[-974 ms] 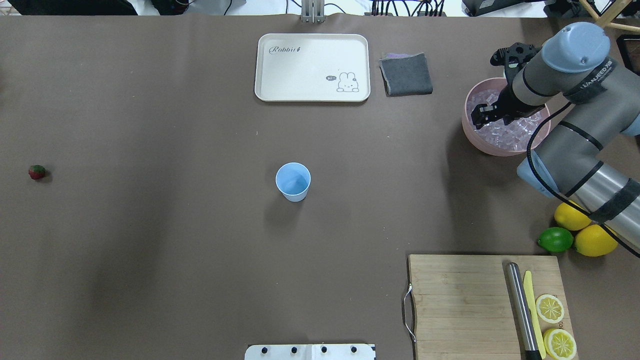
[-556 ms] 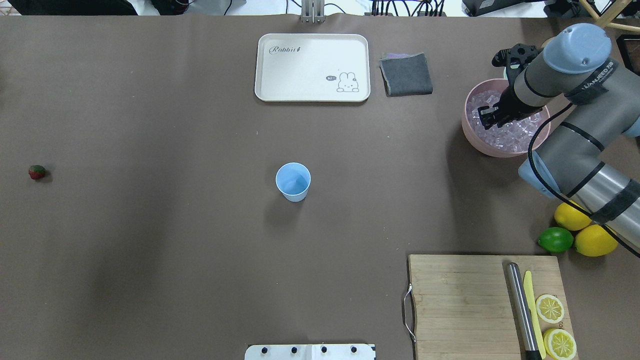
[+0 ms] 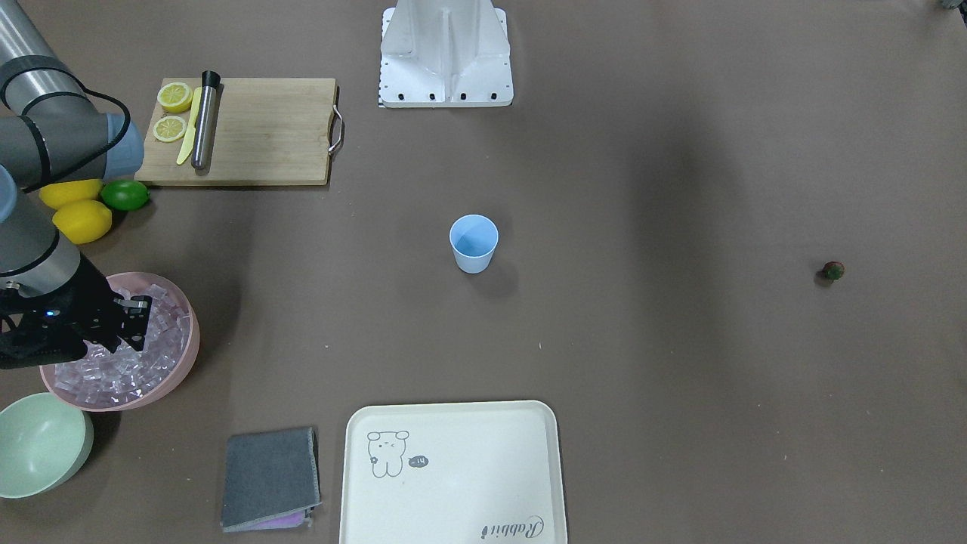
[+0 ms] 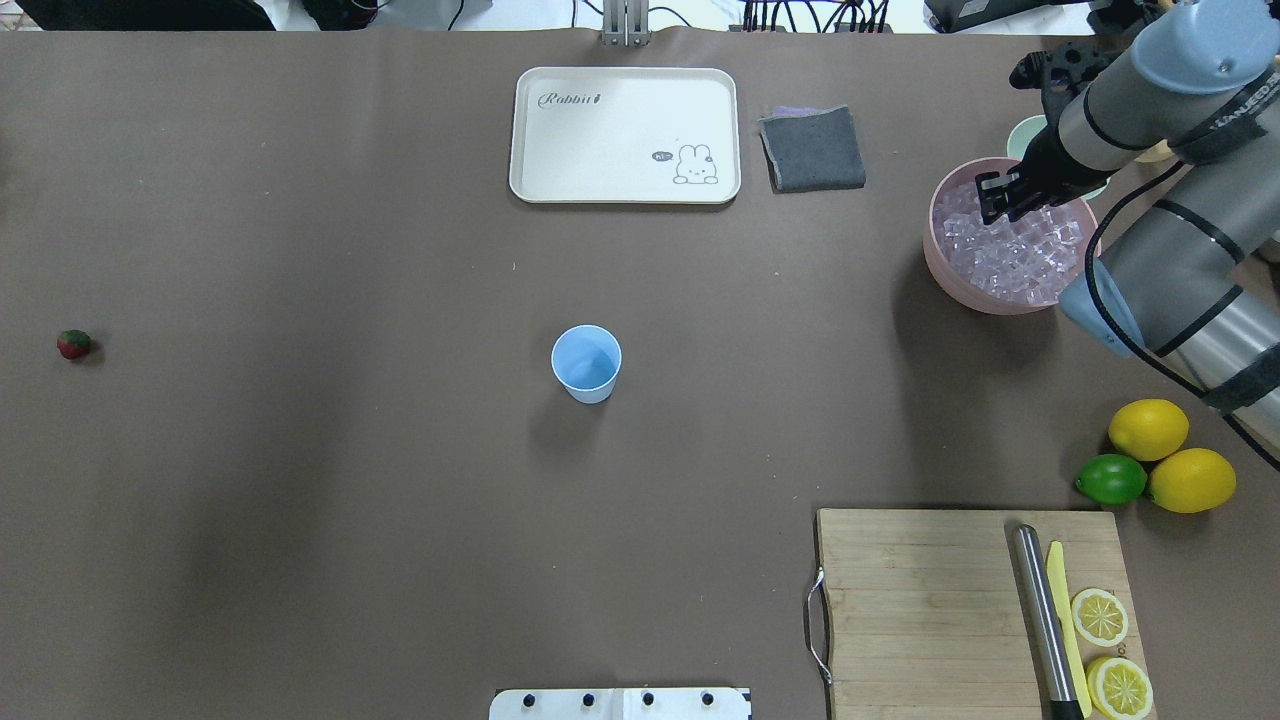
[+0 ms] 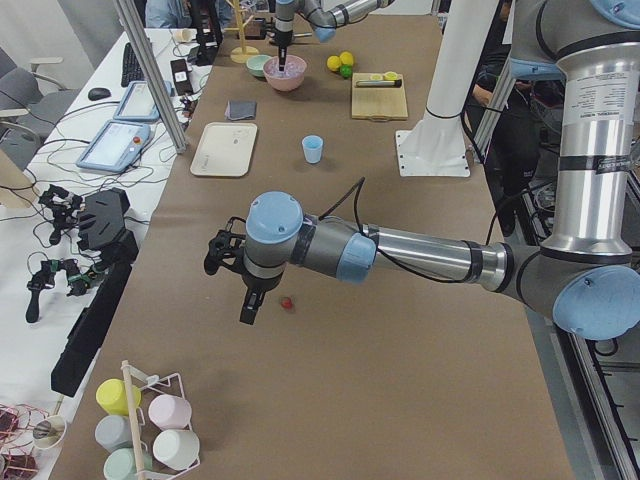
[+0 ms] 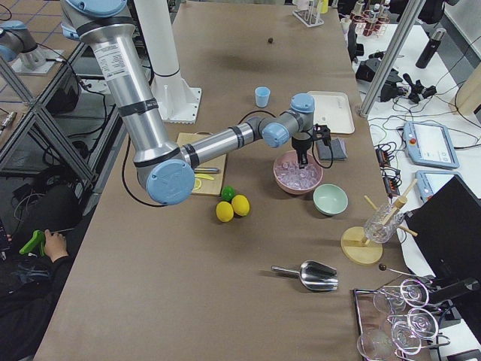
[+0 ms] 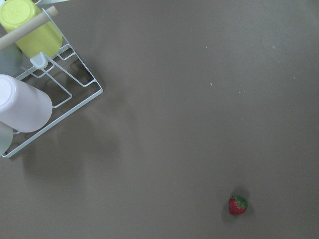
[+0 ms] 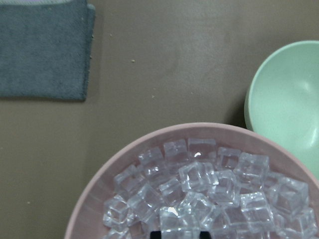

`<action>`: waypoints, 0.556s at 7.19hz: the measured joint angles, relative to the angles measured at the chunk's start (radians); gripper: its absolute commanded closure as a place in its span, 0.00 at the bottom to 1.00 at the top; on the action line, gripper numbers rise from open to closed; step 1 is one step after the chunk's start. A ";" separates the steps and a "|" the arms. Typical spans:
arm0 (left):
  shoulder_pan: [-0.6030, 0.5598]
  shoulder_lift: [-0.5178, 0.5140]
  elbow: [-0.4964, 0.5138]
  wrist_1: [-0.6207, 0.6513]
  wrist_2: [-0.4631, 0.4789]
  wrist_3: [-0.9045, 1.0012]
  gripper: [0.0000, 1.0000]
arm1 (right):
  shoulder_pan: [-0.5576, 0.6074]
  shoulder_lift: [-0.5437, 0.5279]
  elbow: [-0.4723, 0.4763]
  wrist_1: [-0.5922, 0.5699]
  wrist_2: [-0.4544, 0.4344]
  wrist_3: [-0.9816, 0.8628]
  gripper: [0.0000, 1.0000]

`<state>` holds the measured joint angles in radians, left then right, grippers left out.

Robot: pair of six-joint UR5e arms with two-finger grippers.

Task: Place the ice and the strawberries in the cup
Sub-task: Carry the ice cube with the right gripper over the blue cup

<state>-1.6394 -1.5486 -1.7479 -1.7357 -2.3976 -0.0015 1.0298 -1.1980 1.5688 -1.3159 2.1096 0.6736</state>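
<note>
Right gripper: we saw the right gripper (image 4: 992,199) hanging over the pink bowl (image 4: 940,270), toward its far rim, with its tips just above the ice (image 4: 1012,255).
Right fingers: they stood a narrow gap apart. Clear ice showed between the tips in the wrist view, but we could not tell whether a cube was pinched or merely lay in the heap below.
Left gripper: the left gripper (image 5: 247,312) pointed down above the table near the strawberry (image 4: 74,344). We could not tell how its fingers stood.
Cup: the cup (image 4: 586,362) stood upright mid-table, with brown table (image 4: 350,500) on every side.
Strawberry: it lay alone near the left edge of the overhead view, well apart from the cup.
Bowl's neighbours: the mint green bowl (image 3: 41,446) sat just beside the pink bowl on its far side, and the grey cloth (image 4: 812,150) lay near.
Open room: plain tabletop ran from pink bowl to cup. The tray (image 4: 600,150) at the far edge and the cutting board (image 4: 920,600) at the near edge lay off that line.
Left end: a wire rack (image 7: 75,109) of mugs stood beyond the strawberry.
</note>
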 measured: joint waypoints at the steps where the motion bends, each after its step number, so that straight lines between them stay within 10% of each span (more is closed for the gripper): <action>1: 0.001 0.000 0.002 0.000 0.000 0.000 0.02 | 0.018 0.024 0.019 -0.011 0.056 -0.004 1.00; 4: 0.016 -0.002 0.007 -0.001 0.001 0.000 0.02 | -0.105 0.222 0.059 -0.042 0.118 0.311 1.00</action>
<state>-1.6238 -1.5503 -1.7407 -1.7364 -2.3962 -0.0015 0.9244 -0.9761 1.6281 -1.3578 2.2271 0.9841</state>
